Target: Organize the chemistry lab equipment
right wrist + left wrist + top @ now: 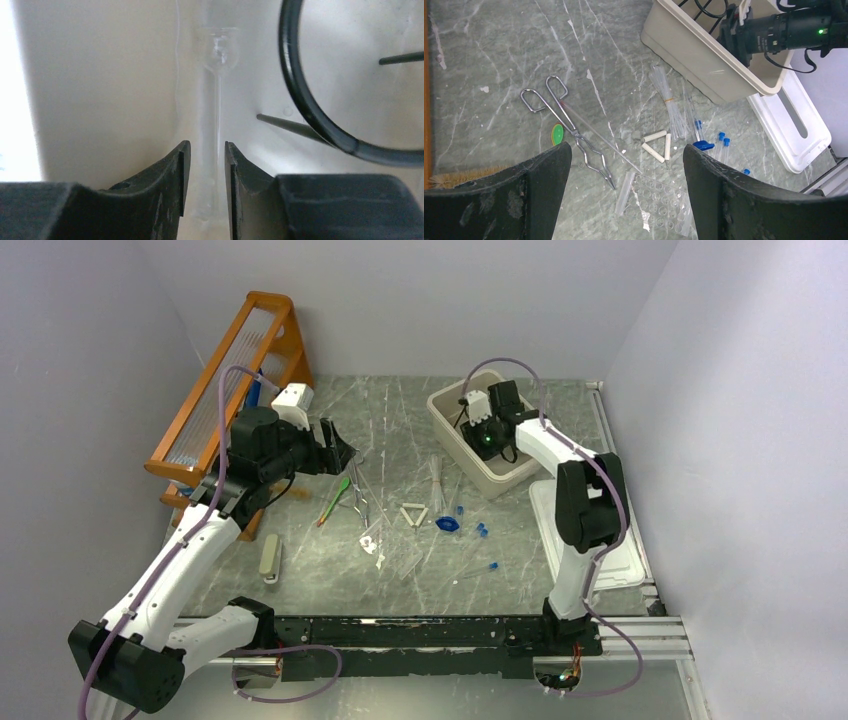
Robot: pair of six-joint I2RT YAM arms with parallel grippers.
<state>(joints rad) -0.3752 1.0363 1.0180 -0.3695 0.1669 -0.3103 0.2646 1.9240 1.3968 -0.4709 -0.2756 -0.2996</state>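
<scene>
From above, the right end effector [487, 440] dips into the beige bin [445, 405]. Its wrist camera shows the inside: a black wire ring [300, 100] on the bin floor and a clear thin tube [218, 55] running between barely parted jaws — whether they press on it I cannot tell. The left end effector [626, 150] hangs wide open and empty over the bench [489, 45]. Its view picks out the metal forceps [569, 125], white triangle [656, 145], green-handled tool [557, 134] and blue-capped tubes [722, 145] — all loose on the marble.
</scene>
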